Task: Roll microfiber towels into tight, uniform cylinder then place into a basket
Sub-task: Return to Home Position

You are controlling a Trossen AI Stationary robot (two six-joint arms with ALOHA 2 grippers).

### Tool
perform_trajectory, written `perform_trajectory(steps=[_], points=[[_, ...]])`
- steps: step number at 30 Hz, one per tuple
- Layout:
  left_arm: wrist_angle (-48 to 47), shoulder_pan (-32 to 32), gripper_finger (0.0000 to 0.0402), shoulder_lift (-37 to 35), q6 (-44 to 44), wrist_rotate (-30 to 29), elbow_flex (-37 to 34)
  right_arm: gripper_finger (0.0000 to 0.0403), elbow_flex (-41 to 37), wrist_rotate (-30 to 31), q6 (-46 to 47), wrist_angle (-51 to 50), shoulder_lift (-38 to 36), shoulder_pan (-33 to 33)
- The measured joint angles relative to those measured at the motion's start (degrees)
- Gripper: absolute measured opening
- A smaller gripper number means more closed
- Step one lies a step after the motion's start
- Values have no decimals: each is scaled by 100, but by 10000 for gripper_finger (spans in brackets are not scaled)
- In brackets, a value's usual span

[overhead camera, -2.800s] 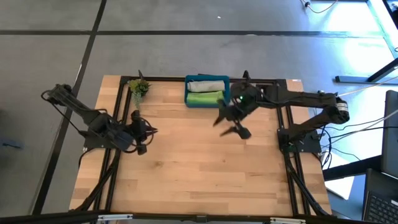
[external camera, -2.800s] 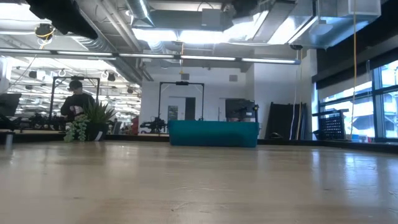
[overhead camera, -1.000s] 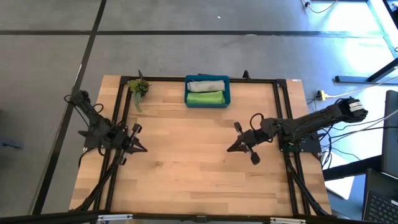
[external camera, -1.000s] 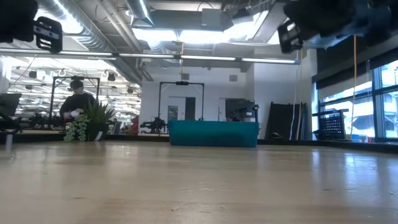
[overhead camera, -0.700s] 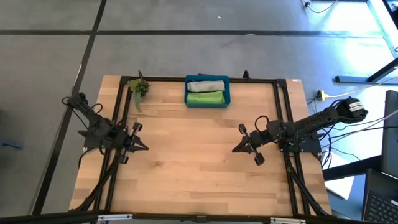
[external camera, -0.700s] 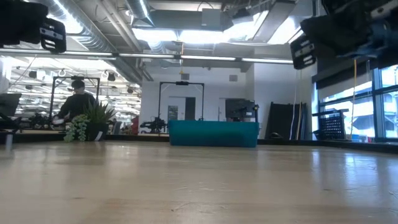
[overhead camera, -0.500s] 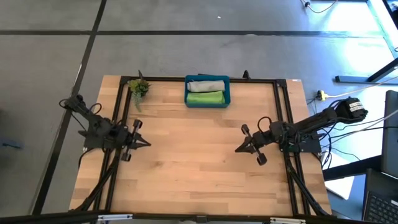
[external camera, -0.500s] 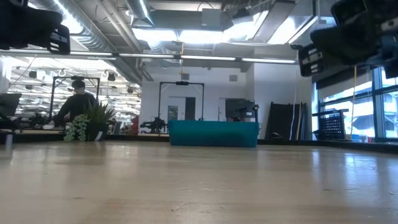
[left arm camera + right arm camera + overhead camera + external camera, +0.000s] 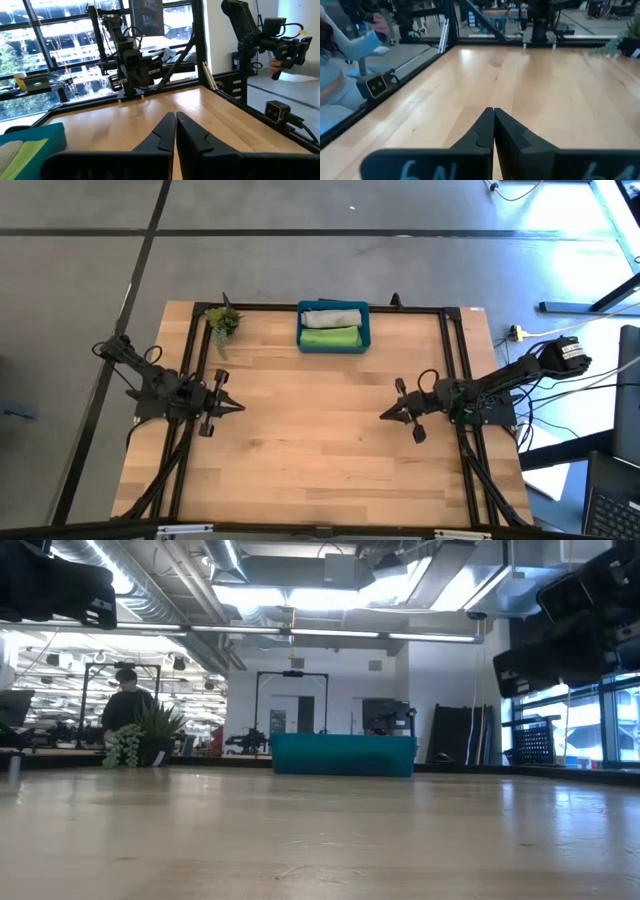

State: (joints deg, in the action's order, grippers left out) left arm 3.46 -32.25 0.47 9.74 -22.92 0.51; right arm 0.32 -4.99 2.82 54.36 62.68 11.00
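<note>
Status at inspection:

1. The basket (image 9: pixel 367 328) stands at the far edge of the table (image 9: pixel 300 450), about midway along it. It holds 2 rolled towels lying side by side along its length: the grey towel (image 9: pixel 333 315) on the far side, the green towel (image 9: pixel 330 337) on the near side, the 2 touching.
2. The left gripper (image 9: pixel 238 407) hangs over the table's left edge, pointing toward the centre. Its fingers are pressed together and hold nothing. It is well apart from the basket.
3. The right gripper (image 9: pixel 384 416) hangs over the right side of the table, pointing toward the centre. Its fingers are likewise pressed together and hold nothing.
4. A small plant sprig (image 9: pixel 223 320) sits at the far left corner, near the basket but not touching it.
5. In the low view, a person (image 9: pixel 124 705) is in the room behind the plant.
</note>
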Motion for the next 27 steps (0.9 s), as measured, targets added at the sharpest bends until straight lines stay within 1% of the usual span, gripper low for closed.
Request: perform_trajectory(steps=[7,14,19,23,27], points=[[0,0,9,0,-86,-5,2,14,0,-2,-28,-610,1,0],[0,0,1,0,-191,-8,2,14,0,-4,-30,-668,1,0],[0,0,9,0,-166,-8,2,14,0,-5,-30,-695,-20,0],[0,0,15,0,-165,-8,2,14,2,-9,-29,-739,-449,0],[0,0,14,0,-164,-10,2,14,2,-9,-28,-791,-1245,1]])
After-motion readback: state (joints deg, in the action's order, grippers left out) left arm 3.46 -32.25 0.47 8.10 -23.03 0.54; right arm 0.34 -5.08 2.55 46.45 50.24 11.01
